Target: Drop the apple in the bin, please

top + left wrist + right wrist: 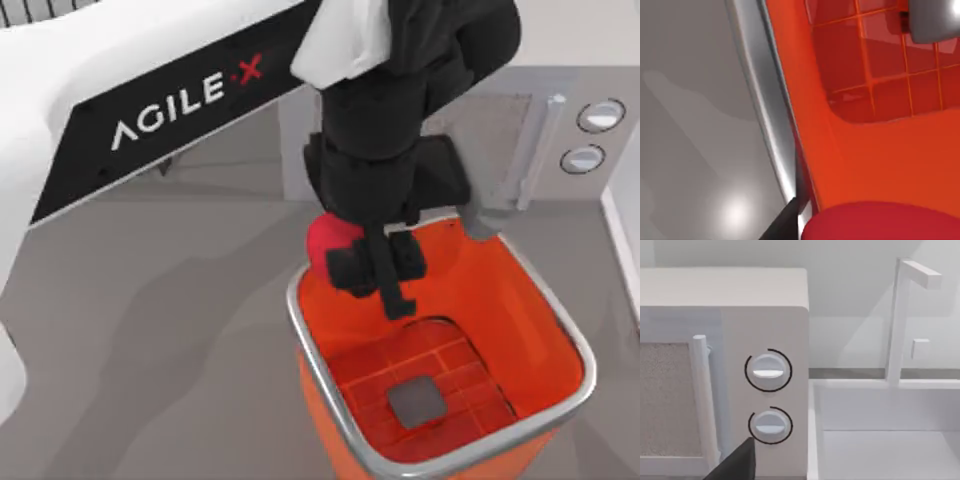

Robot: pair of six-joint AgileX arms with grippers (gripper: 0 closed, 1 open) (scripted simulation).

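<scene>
The apple (328, 240) is held in the closed fingers of the left gripper (372, 268), just above the rim of the bin (440, 462) at its far-left corner, partly over the opening. It appears to be carried there so that, once released, it falls inside rather than onto the table (150, 330); a small move further over the bin would likely make the drop safer. "AGILE X" is read on the left arm. The right arm is parked facing the microwave (725, 365) behind the bin; its fingers cannot be judged.
</scene>
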